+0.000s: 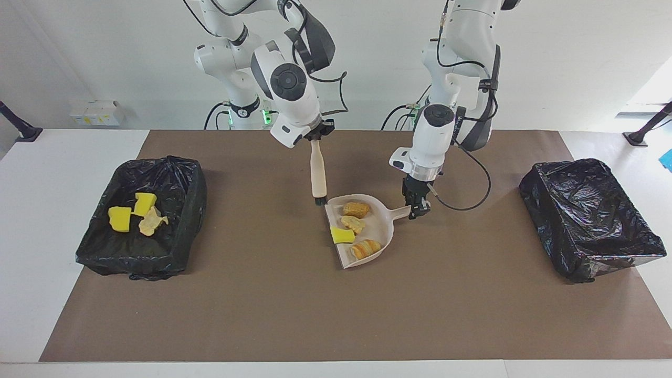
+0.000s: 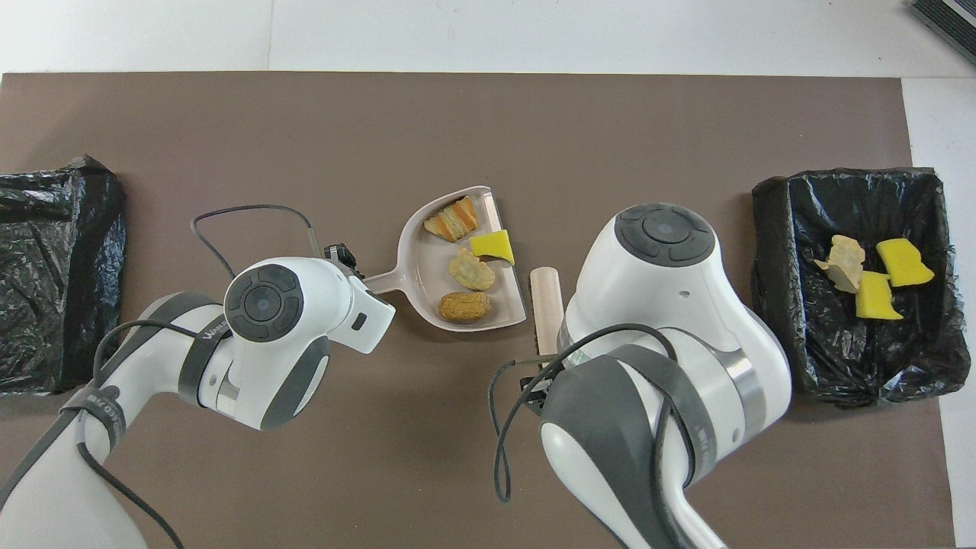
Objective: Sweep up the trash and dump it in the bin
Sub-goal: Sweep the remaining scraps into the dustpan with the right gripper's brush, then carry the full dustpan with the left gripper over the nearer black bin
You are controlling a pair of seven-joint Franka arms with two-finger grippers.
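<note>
A beige dustpan (image 1: 376, 227) sits mid-mat with my left gripper (image 1: 417, 208) shut on its handle (image 2: 379, 281). In the pan lie several pieces of trash: a brown lump (image 1: 356, 209), a tan lump (image 1: 353, 224), a yellow sponge chunk (image 1: 342, 235) and an orange bread piece (image 1: 366, 248). My right gripper (image 1: 314, 137) is shut on the top of the brush (image 1: 317, 173). The brush hangs upright with its dark bristles (image 1: 318, 200) just above the pan's corner nearest the robots. In the overhead view the pan (image 2: 423, 267) shows beside the brush handle (image 2: 546, 305), and both grippers are hidden under their wrists.
A black-lined bin (image 1: 189, 210) at the right arm's end of the table holds two yellow chunks (image 1: 119, 219) and a tan scrap (image 1: 152, 221). A second black-lined bin (image 1: 590, 218) stands at the left arm's end with nothing showing in it.
</note>
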